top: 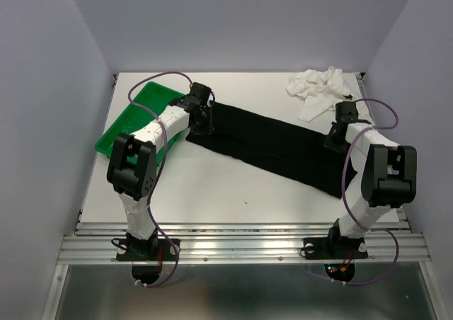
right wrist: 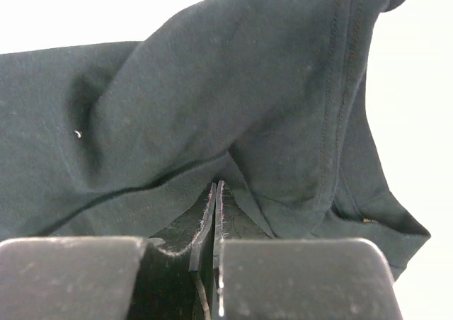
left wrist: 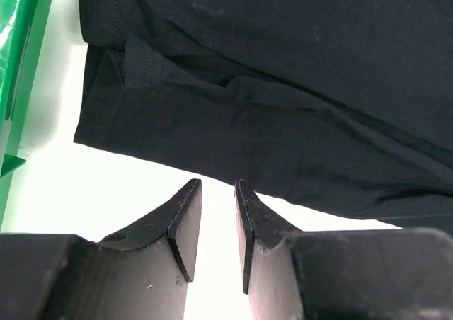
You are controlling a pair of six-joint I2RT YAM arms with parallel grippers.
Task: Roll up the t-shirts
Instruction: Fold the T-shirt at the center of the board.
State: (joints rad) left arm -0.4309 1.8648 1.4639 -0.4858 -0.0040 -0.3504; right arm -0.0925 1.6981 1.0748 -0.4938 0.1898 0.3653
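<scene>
The black t-shirt [top: 276, 146] lies spread in a long band across the middle of the table. My left gripper [top: 201, 122] hovers at its left end. In the left wrist view this gripper [left wrist: 218, 185] is nearly shut, with bare white table between its fingers and the black t-shirt's hem [left wrist: 283, 86] just beyond the tips. My right gripper [top: 333, 139] is at the black t-shirt's right end. In the right wrist view it [right wrist: 216, 185] is shut, and the black cloth [right wrist: 212, 86] bunches up into a fold from the tips. The white t-shirt [top: 318, 90] lies crumpled at the back right.
A green plastic tray [top: 124, 125] sits at the left edge of the table, partly under my left arm; its rim [left wrist: 21, 51] shows at the left of the left wrist view. Grey walls close in the table on three sides.
</scene>
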